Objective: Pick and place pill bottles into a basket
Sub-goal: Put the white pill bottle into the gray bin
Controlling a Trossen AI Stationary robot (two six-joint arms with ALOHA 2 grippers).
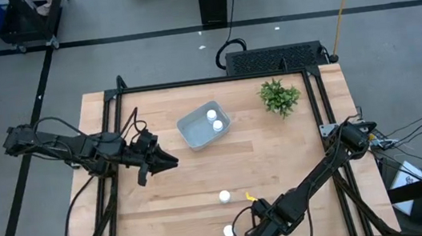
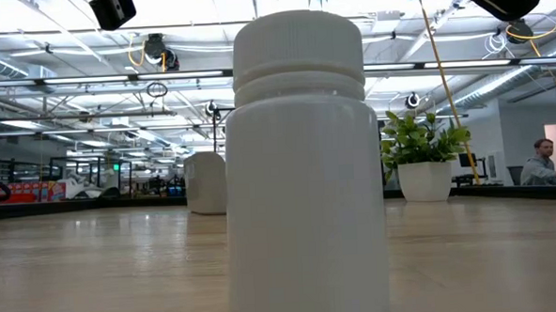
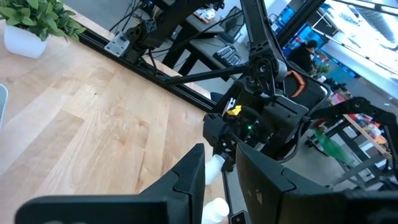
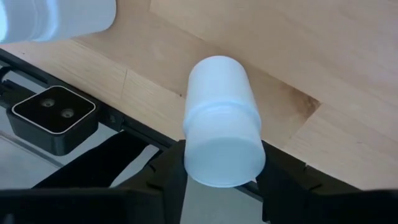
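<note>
The pale blue-grey basket (image 1: 204, 127) sits at the table's far middle with two white pill bottles (image 1: 214, 119) in it. Two more bottles stand upright on their bases near the front edge, one (image 1: 224, 197) behind the other (image 1: 228, 231); in the low view the near one (image 2: 302, 164) fills the frame. My right gripper (image 1: 251, 230) is at the front edge beside the near bottle, shut on a fifth bottle (image 4: 221, 149). My left gripper (image 1: 172, 161) hovers left of the basket, nearly shut and empty. My right gripper pinches the bottle's cap end (image 4: 224, 165) between its two fingers (image 4: 168, 180), one on each side. The fingers slant down toward the table's near left edge. The bottle points away along the fingers, base foremost, and still stands on the wood just inside the table's front rail.
A small green plant (image 1: 279, 96) in a white pot stands at the far right. The low camera's black housing (image 4: 56, 118) sits on the front rail near my right gripper. Bare wood (image 1: 280, 158) lies between the basket and the front bottles. A person (image 2: 541, 159) sits far behind.
</note>
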